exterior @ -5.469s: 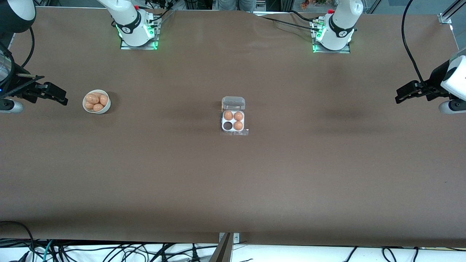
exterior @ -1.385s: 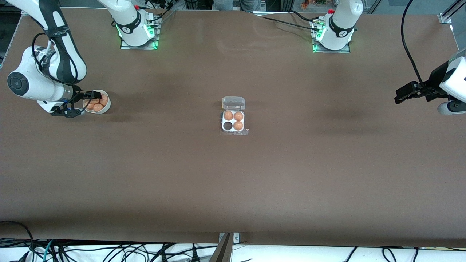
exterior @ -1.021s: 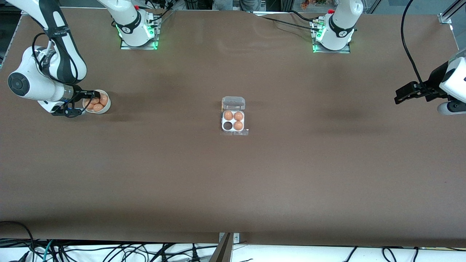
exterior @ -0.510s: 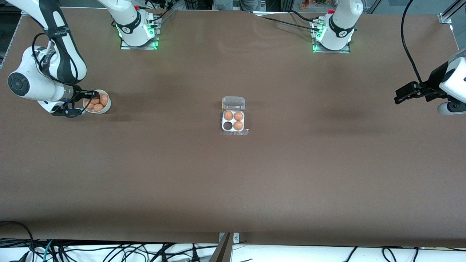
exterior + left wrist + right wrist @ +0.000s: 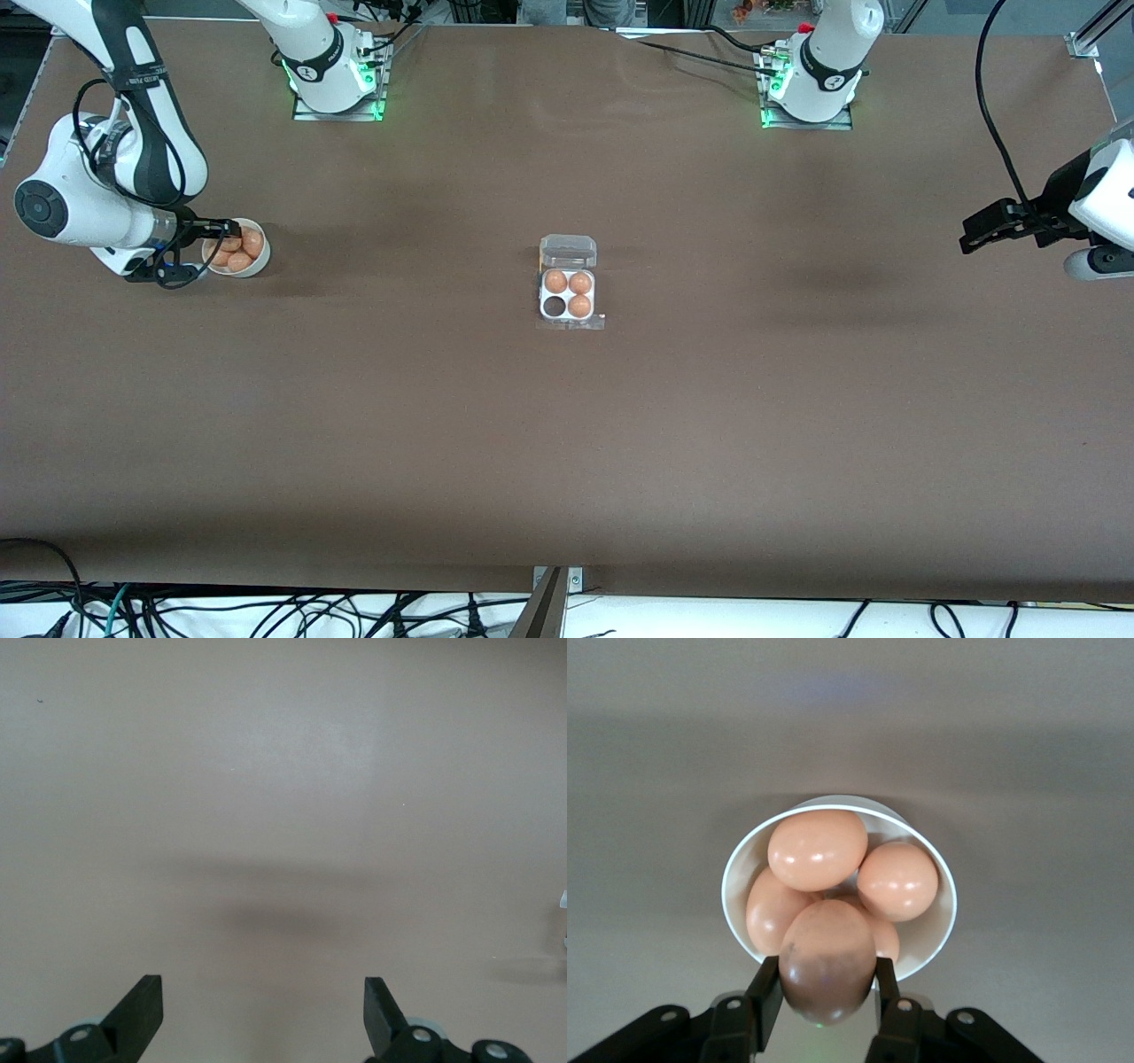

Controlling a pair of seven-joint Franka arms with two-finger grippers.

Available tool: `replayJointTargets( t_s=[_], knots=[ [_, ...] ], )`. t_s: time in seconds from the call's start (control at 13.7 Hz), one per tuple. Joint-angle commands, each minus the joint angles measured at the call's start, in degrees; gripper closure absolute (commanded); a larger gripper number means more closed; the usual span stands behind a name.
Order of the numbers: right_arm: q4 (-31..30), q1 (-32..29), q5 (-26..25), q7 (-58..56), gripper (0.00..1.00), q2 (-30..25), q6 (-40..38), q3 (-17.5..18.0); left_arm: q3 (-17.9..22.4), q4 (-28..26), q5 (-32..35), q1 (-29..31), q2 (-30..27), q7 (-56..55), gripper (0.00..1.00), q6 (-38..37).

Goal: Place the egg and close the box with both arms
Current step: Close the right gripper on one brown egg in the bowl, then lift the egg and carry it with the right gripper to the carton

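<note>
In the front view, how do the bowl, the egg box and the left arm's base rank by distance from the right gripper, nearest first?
1. Bowl: right gripper is over it, shut on an egg.
2. Egg box: mid-table.
3. Left arm's base: toward the left arm's end.

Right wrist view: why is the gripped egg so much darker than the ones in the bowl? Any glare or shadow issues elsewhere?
Right wrist view: the egg in the right gripper sits close under the camera, shaded; the bowl eggs carry small highlights. Left wrist view: bare table with a soft shadow, left gripper open. Front view: box evenly lit, its lid shows mild sheen.
</note>
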Motion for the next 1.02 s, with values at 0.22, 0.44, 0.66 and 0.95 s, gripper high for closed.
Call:
replayJointTargets(
  t_s=[0.22, 0.44, 0.66, 0.95],
  knots=[
    [9.64, 3.55, -0.06, 0.51, 0.65, 0.74, -10.73, -0.02, -0.14, 1.1, -0.94, 0.13, 0.37, -0.06, 0.0, -0.96],
    [13.77, 7.49, 0.11, 4.45, 0.66, 1.37, -14.6, 0.06, -0.14, 1.1, -0.94, 0.13, 0.37, -0.06, 0.0, -0.96],
    [19.48, 14.69, 0.46, 13.76, 0.66, 2.68, -20.13, 0.06, -0.14, 1.1, -0.94, 0.13, 0.37, -0.15, 0.0, -0.96],
    [30.89, 22.53, 7.21, 22.55, 0.66, 9.17, -26.46, 0.06, -0.23, 1.1, -0.94, 0.13, 0.37, -0.15, 0.0, -0.96]
  ],
)
